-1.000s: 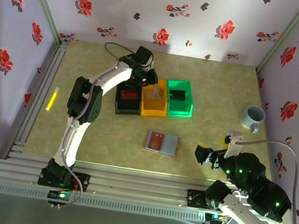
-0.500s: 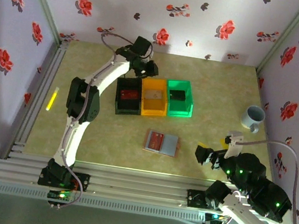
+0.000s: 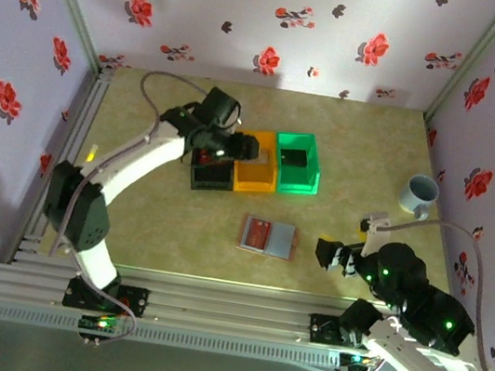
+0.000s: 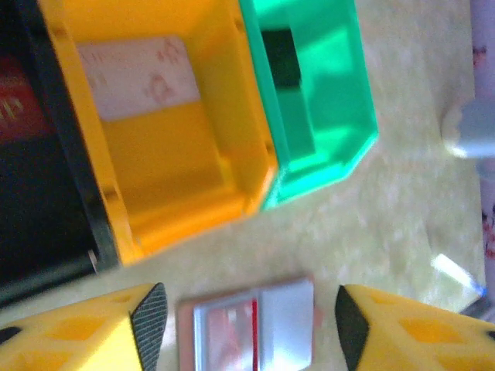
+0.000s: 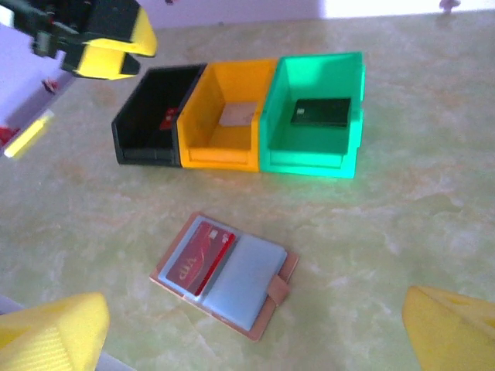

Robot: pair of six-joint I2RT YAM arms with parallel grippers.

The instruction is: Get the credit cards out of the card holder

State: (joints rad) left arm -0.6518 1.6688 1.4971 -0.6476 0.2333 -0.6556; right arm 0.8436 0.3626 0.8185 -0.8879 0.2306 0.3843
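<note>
The card holder (image 3: 268, 237) lies open and flat on the table in front of the bins. Its inside is pale grey-blue with a pinkish-brown rim. A red credit card (image 5: 197, 257) sits in its left pocket, and the right pocket (image 5: 246, 283) looks empty. My left gripper (image 3: 239, 146) hangs open over the black and orange bins, apart from the card holder (image 4: 255, 328), which shows far below between its fingers. My right gripper (image 3: 335, 254) stands open to the right of the holder and holds nothing.
Black bin (image 3: 211, 166), orange bin (image 3: 256, 163) and green bin (image 3: 296, 162) stand in a row behind the holder, holding a red card (image 5: 168, 118), a pale card (image 5: 238, 114) and a dark card (image 5: 322, 112). A mug (image 3: 419, 194) stands far right; a yellow marker (image 5: 29, 133) lies far left.
The left arm has swung its elbow down and left, and its gripper came forward from behind the bins to over them. The right gripper edged left toward the holder.
</note>
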